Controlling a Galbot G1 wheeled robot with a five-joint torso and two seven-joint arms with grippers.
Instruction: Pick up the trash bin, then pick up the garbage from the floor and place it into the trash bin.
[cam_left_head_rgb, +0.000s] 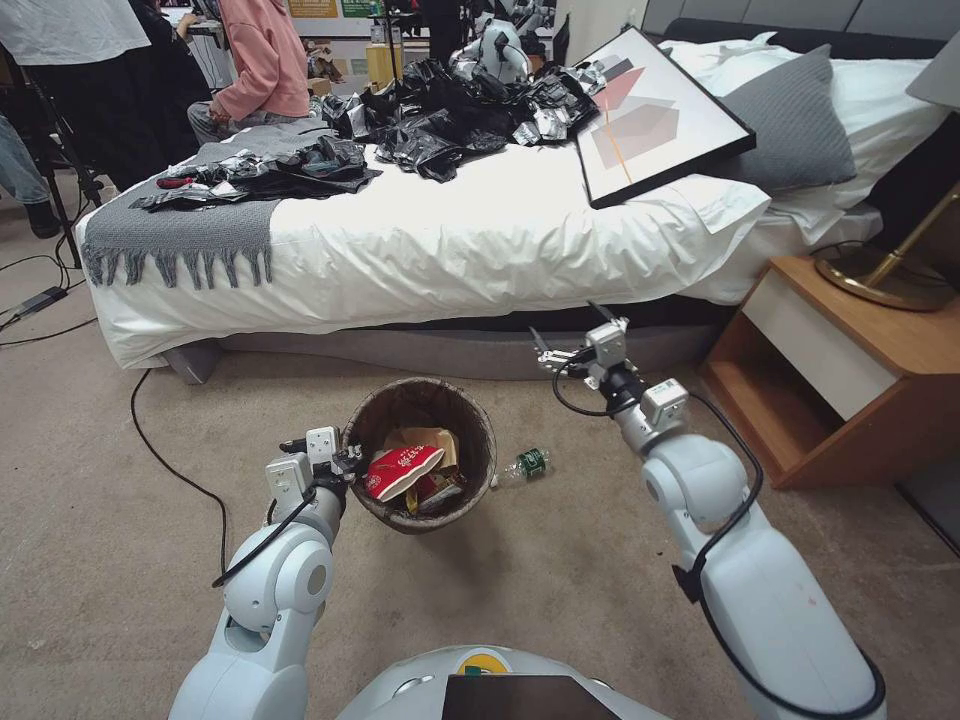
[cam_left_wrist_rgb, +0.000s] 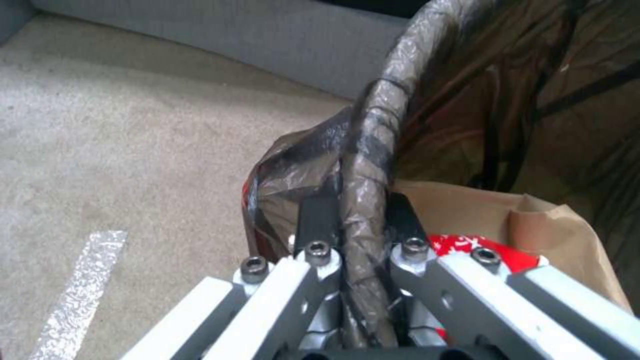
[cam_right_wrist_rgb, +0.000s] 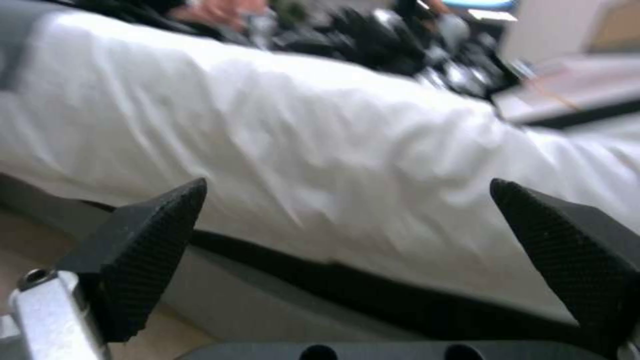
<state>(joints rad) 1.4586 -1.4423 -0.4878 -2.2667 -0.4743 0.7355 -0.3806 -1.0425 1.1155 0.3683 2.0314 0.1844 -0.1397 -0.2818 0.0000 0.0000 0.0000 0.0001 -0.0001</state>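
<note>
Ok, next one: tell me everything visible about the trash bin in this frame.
The trash bin is a small round bucket lined with a dark brown translucent bag folded over its rim. It sits upright above the carpet in front of the bed. The left gripper is shut on the bag-covered rim at the bin's left side, one finger inside and one outside. Inside lie a red-and-white crushed cup, brown paper and a yellow wrapper. A green-labelled bottle lies on the floor just to its right, apart from it.
</note>
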